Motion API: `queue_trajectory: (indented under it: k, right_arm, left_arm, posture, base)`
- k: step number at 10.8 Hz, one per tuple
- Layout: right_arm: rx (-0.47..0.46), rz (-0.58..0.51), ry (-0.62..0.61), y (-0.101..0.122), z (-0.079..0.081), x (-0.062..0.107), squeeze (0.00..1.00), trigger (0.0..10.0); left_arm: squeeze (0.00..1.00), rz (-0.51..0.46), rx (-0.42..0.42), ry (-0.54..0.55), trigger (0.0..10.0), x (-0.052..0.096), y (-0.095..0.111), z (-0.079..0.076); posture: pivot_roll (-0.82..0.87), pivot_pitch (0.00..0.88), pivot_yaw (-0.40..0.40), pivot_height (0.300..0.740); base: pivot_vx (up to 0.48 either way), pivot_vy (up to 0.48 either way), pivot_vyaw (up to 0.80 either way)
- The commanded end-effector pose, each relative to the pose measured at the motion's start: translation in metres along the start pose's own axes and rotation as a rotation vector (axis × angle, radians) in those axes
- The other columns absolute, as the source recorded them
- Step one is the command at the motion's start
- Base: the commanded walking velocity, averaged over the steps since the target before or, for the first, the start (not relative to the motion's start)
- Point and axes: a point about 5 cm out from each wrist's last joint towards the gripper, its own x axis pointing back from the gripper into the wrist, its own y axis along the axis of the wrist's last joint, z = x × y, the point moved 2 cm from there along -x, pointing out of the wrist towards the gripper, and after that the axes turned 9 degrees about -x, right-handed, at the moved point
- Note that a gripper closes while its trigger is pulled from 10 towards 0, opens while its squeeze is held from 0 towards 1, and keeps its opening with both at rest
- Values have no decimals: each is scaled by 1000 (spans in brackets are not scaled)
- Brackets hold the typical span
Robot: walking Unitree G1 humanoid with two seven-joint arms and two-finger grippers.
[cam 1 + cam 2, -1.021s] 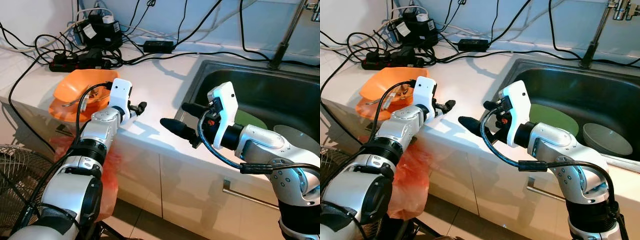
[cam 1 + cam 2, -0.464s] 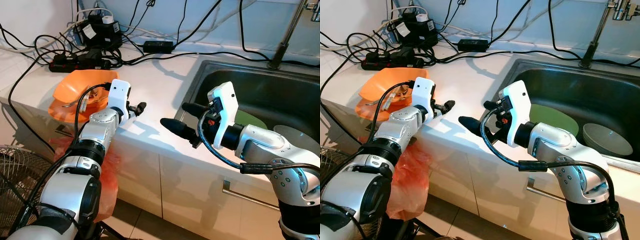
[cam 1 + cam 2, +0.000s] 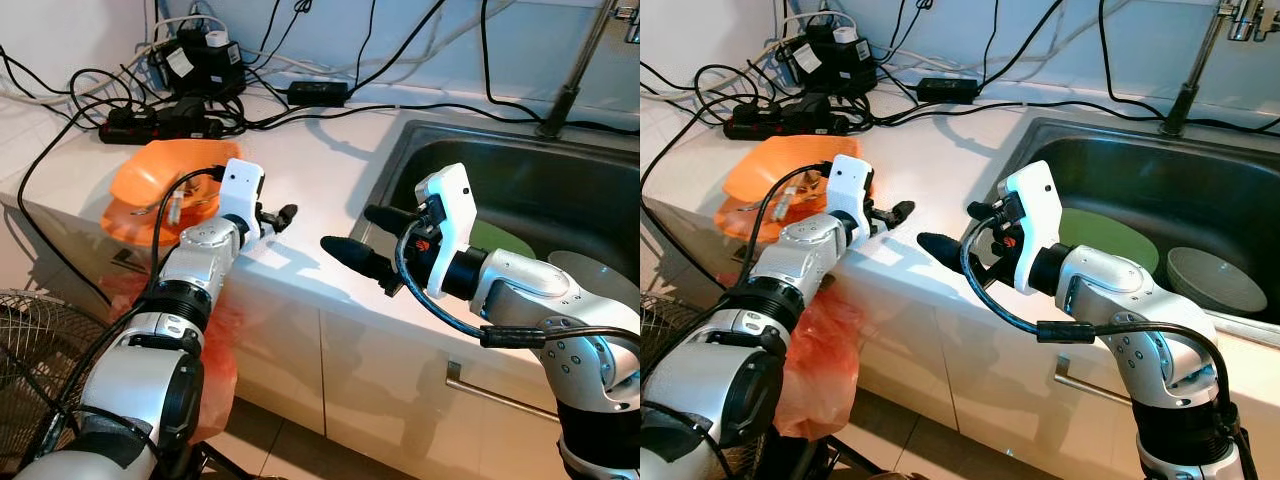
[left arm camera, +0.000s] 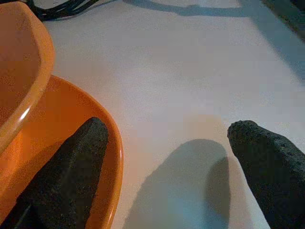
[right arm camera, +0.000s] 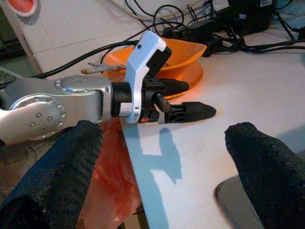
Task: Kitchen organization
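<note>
An orange bowl point(image 3: 165, 170) sits on an orange plate point(image 3: 120, 222) at the left end of the white counter point(image 3: 310, 165); a utensil lies in the bowl. My left gripper point(image 3: 272, 215) is open just right of them. In the left wrist view, one of its fingers point(image 4: 62, 176) rests over the plate's rim point(image 4: 112, 157) and the other hovers over bare counter. My right gripper point(image 3: 355, 235) hangs open above the counter's front edge by the sink point(image 3: 560, 175), holding nothing. A green plate point(image 3: 497, 240) and a grey bowl point(image 3: 600, 272) lie in the sink.
Power strips and tangled black cables point(image 3: 170, 110) crowd the counter's back left. A faucet point(image 3: 570, 80) rises behind the sink. An orange plastic bag point(image 3: 820, 350) hangs below the counter, and a wire fan point(image 3: 30, 350) stands at the lower left.
The orange plate and bowl have slid slightly to the right, together with my left gripper. The right arm has not moved.
</note>
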Motion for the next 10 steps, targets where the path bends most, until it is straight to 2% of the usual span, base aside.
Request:
queue_trajectory:
  k: [1, 4, 10]
  right_arm:
    - [22, -5, 0, 2, 3, 1, 0, 10000]
    - [21, -6, 0, 2, 3, 1, 0, 10000]
    - [21, -9, -2, 2, 3, 0, 0, 10000]
  left_arm:
    - [0, 84, 19, -76, 10000, -1, -23, -16]
    - [0, 55, 6, -137, 10000, -5, -15, -30]
    - [0, 1, -10, -297, 10000, -12, -2, -78]
  posture:
    - [-78, 0, 73, 740]
    - [-78, 0, 73, 740]
    - [-84, 0, 78, 740]
  base:
    - [0, 0, 0]
    - [0, 0, 0]
    - [0, 0, 0]
